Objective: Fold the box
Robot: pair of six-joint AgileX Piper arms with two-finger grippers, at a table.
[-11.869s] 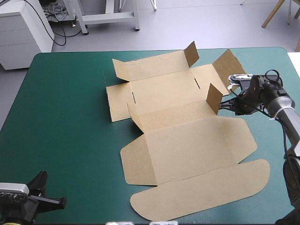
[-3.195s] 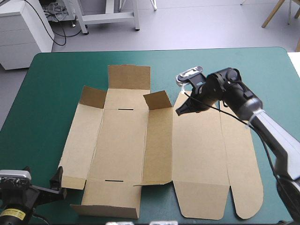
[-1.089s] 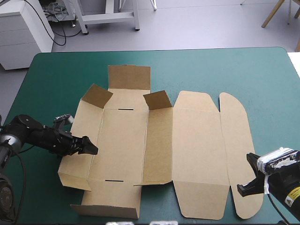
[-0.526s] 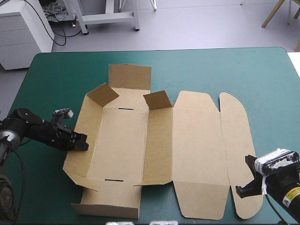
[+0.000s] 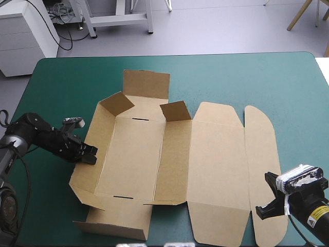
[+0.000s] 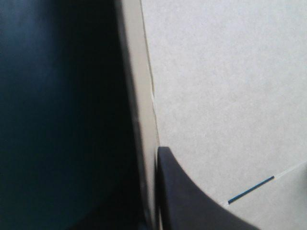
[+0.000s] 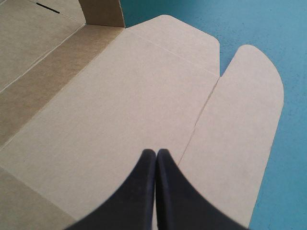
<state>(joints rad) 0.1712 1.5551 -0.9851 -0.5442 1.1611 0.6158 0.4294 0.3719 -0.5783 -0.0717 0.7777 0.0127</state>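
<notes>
The left gripper (image 5: 90, 155), clamped on the brown box's (image 5: 216, 154) left wall (image 5: 100, 134), needed to tip it upright along its crease (the right gripper (image 7: 156, 154), fingers together, held nothing).

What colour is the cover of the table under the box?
Teal-green cover, best seen in the high view.

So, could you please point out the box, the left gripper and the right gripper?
box (image 5: 134, 157), high view, on its base panel.
left gripper (image 5: 90, 155), high view, fingertips at the box's left wall.
right gripper (image 7: 156, 153), right wrist view, where its shut fingertips meet.
</notes>
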